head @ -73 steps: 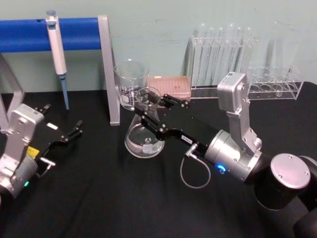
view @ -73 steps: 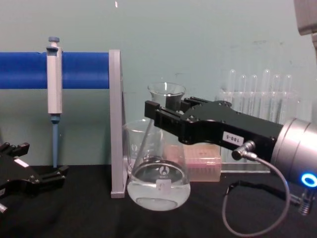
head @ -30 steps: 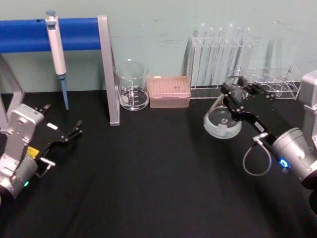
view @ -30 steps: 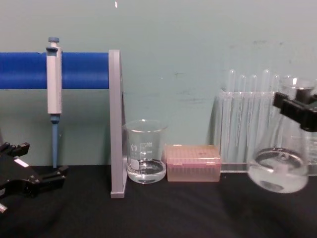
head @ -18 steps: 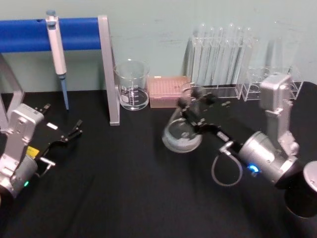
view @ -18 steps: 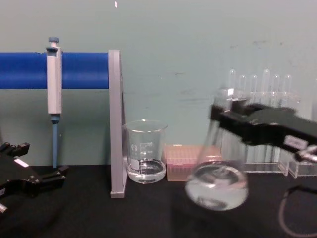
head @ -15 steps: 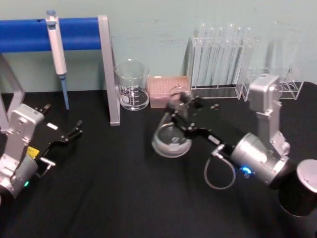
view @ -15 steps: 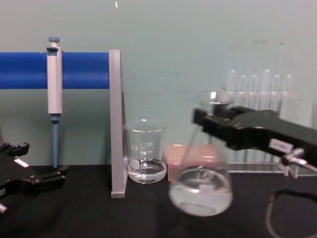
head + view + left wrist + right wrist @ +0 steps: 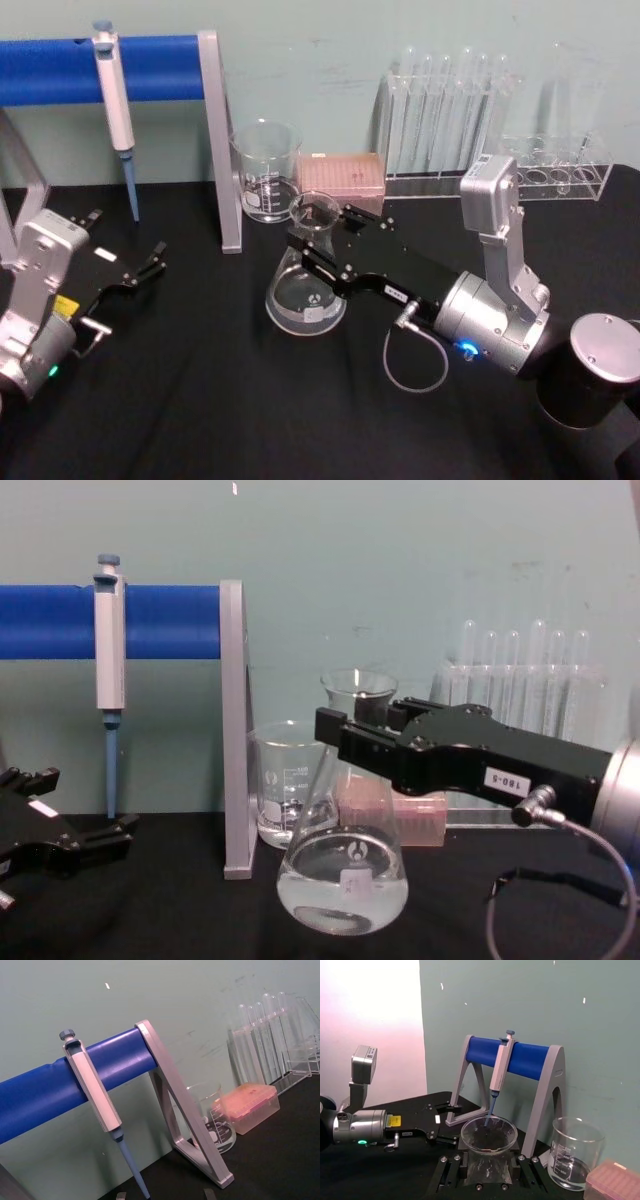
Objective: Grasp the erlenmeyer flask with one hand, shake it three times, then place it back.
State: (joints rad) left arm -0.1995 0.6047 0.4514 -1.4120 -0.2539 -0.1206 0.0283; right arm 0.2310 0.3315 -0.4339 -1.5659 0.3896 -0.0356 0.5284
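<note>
You had the right hand [image 9: 322, 234] pinching the erlenmeyer flask [image 9: 305, 296] by its neck, upright, just before the beaker [image 9: 266, 170]. Your left hand [image 9: 125, 246] lay spread, well left of the beaker.

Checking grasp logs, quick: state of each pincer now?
Left pincer: open, empty, parked on the left.
Right pincer: closed on the neck of the erlenmeyer flask.

Pale green wall, black desk.
The wall [image 9: 320, 50] runs flat and evenly lit right across the back, with a few small white flecks [image 9: 441, 986] and faint scuffs on the paint. Down below, the desk [image 9: 220, 400] is matte black. In the right wrist view a bright white-pink patch [image 9: 370, 1015] glares beside the green.
</note>
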